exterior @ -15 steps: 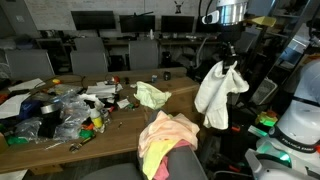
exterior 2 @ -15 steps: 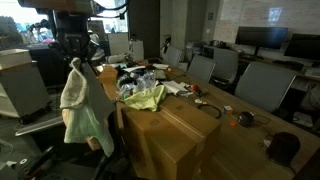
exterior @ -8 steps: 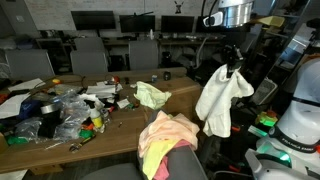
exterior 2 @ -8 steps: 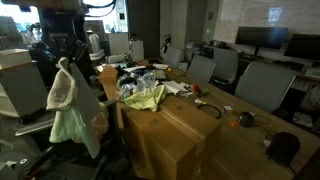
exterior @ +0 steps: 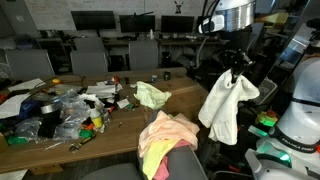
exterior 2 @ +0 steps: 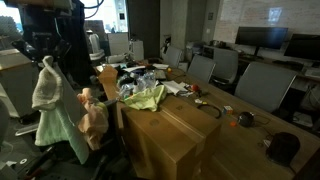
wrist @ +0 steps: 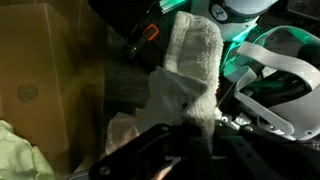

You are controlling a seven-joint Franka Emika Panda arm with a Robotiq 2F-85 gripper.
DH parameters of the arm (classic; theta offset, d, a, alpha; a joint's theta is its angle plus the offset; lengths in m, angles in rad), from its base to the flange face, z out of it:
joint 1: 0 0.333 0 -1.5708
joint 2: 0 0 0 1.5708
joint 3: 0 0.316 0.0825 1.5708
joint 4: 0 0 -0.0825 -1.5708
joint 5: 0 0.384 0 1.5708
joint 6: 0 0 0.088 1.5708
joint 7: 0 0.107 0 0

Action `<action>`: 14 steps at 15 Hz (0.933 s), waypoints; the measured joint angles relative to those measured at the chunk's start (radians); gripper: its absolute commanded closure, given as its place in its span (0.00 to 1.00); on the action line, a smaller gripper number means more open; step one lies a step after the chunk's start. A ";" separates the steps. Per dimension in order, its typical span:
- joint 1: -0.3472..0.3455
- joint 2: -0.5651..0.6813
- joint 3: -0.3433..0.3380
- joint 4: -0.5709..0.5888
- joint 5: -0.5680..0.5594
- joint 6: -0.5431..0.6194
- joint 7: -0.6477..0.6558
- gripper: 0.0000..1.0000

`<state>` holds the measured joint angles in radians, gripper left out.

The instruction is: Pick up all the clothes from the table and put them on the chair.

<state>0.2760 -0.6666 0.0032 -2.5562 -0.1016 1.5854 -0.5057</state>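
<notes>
Pincer [exterior: 236, 70]: closed on a small pinch at the top of the white garment [exterior: 228, 106], the rest of the cloth hanging free below it, right of centre in this exterior view and at far left in the other [exterior 2: 55, 112]. The wrist view shows the folded cloth [wrist: 196, 62] bunched just ahead of the dark fingers [wrist: 150, 148]. Risks, as judged: the hold takes only a little fabric, so a quick swing could let it slip and fall to the floor short of the chair [exterior: 183, 166]. The long hanging tail could drag over or catch the pink and peach pile [exterior: 168, 130] already on the seat and pull it off. Released too high or off to the side, the garment could slide off the pile. Arm: enters from the upper right of the frame, wrist near vertical, pincer pointing down, held clear of the table [exterior: 118, 132] and beside the chair, not above it. Remaining on the table: the yellow-green garment [exterior: 152, 95], next to the plastic clutter [exterior: 70, 108].
</notes>
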 measured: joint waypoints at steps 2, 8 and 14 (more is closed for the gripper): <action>0.020 0.036 0.011 0.024 0.000 -0.013 -0.014 0.98; 0.034 0.155 0.030 0.105 0.010 -0.033 -0.045 0.98; 0.034 0.245 0.030 0.188 0.078 -0.053 -0.068 0.98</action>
<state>0.3103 -0.4221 0.0334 -2.3686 -0.0235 1.5328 -0.5735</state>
